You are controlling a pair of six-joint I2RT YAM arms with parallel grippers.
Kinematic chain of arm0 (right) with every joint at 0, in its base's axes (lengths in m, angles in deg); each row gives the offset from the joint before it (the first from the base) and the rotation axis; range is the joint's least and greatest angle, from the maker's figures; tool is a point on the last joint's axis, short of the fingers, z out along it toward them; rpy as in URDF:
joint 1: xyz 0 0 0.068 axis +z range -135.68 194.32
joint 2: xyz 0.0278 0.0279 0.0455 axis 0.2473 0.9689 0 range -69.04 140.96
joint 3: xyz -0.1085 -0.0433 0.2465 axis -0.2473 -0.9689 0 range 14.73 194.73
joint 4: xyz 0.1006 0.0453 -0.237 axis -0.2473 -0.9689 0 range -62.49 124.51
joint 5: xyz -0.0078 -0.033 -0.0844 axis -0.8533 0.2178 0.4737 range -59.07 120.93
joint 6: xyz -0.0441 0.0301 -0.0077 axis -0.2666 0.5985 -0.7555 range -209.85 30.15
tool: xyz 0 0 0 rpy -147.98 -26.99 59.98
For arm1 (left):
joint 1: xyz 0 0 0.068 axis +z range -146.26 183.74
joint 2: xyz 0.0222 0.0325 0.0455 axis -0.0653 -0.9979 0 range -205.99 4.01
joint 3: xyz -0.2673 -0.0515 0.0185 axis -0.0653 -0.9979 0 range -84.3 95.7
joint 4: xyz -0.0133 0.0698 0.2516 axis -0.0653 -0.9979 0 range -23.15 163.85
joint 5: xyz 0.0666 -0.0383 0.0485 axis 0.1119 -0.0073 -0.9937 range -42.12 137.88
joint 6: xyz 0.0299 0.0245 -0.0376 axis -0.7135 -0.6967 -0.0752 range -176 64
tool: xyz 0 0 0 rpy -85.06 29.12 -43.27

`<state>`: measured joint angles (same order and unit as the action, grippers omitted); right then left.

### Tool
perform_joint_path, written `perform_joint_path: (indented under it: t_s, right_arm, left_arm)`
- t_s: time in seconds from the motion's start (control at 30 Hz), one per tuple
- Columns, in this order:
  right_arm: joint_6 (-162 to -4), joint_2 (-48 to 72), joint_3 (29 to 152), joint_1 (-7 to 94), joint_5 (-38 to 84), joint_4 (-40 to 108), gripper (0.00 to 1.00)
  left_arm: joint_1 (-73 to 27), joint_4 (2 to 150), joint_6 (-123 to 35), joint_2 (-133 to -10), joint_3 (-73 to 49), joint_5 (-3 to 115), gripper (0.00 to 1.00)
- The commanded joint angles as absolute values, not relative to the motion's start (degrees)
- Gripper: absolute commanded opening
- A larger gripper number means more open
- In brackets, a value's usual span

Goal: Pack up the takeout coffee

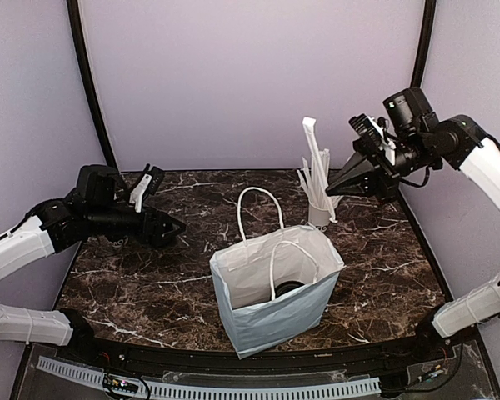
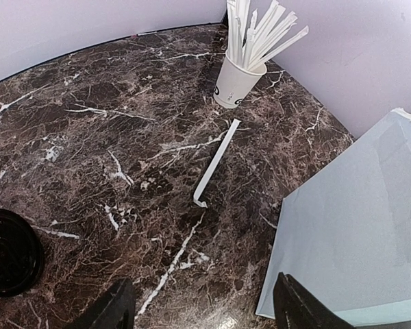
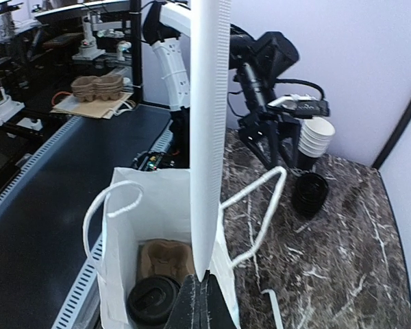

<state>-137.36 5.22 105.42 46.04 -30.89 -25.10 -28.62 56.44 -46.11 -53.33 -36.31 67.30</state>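
My right gripper, pinching a straw, hung near the right side of the bag.
The takeout coffee sat inside: probably light, crushable, best held round its sides; my left gripper gaped empty.

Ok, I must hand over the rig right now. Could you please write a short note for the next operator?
Left gripper: jaws open, empty, well above the table, left of the bag.
Right gripper: jaws shut on a wrapped white stick, raised by the cup of sticks.
Takeout coffee: inside the bag, lid on, by a cardboard carrier.
Done: coffee is bagged.
Left: probably put the held stick into the bag. A loose stick lies on the table.
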Motion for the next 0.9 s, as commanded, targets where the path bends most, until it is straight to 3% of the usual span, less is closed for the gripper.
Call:
perform_joint_path:
  t_s: [0.0,0.23,0.27,0.37,0.43,0.67,0.87]
  right_arm:
    - [-135.44,8.56,108.67,53.59,-31.31,-24.92,0.0]
    - [-134.3,16.03,108.92,63.75,-29.45,-23.91,0.03]
    - [-134.39,16.85,109.13,64.96,-28.42,-23.68,0.08]
    - [-132.38,18.57,110.36,66.08,-27.15,-21.75,0.38]
    - [-131.19,19.06,111.87,66.08,-26.59,-21.23,0.45]
    - [-130.19,19.45,118.48,65.14,-24.16,-22.05,0.46]
    - [-124.43,16.26,122.16,53.65,-15.85,-18.79,0.49]
  left_arm:
    - [-28.34,56.6,-45.43,-53.16,-34.34,66.64,0.71]
    - [-28.34,55.33,-45.14,-52.6,-34.28,66.2,0.71]
    - [-28.34,55.27,-45.08,-52.39,-34.29,66.18,0.71]
    - [-28.34,55.17,-44.83,-52.08,-34.37,65.96,0.71]
    - [-28.34,55.11,-44.86,-51.92,-34.42,65.9,0.71]
    - [-28.34,54.92,-45.17,-51.25,-35.24,66.09,0.72]
    - [-28.34,53.26,-46.28,-49.77,-34.59,64.47,0.72]
